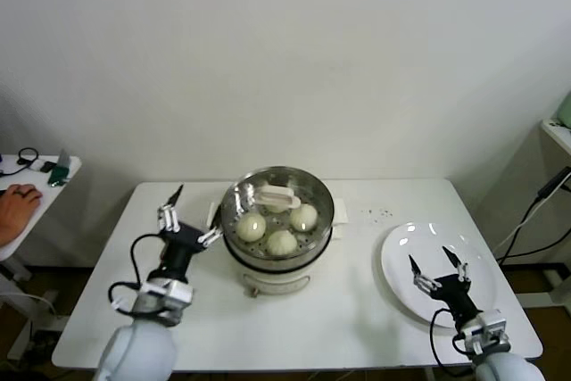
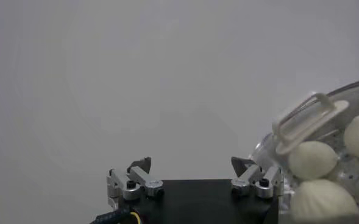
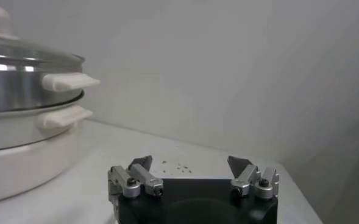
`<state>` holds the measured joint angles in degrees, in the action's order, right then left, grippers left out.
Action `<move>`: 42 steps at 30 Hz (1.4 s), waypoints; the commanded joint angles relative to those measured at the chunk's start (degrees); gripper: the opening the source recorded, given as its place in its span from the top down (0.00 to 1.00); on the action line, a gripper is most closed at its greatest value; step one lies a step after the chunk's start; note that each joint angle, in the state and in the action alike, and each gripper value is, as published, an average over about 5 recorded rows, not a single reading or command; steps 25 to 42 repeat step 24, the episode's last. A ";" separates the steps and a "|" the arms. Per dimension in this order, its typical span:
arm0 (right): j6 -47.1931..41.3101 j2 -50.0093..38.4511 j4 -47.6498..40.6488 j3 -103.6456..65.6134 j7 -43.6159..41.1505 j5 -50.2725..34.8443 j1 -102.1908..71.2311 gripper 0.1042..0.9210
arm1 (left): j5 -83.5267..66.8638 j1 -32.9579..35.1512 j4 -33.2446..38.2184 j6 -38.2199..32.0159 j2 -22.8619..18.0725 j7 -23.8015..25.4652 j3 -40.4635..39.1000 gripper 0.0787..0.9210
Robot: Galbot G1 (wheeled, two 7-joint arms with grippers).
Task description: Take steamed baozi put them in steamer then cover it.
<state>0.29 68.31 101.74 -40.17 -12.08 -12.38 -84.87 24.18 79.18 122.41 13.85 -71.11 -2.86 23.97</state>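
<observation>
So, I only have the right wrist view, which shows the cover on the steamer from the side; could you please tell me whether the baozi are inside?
Observer: Yes. The head view shows three steamed baozi through the cover, inside the steamer; a fourth may hide under the handle.
Operator: Thank you. Is anything on the plate?
Observer: No, the white plate looks bare, with the right gripper open above it.
Operator: And where is the left gripper?
Observer: The left gripper is open beside the steamer's left side, holding nothing.
</observation>
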 commanded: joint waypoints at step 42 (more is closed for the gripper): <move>4.74 4.88 3.14 -1.79 -1.89 -0.59 -2.17 0.12 | -28.51 12.80 -14.27 -23.71 -7.12 -0.51 15.80 0.12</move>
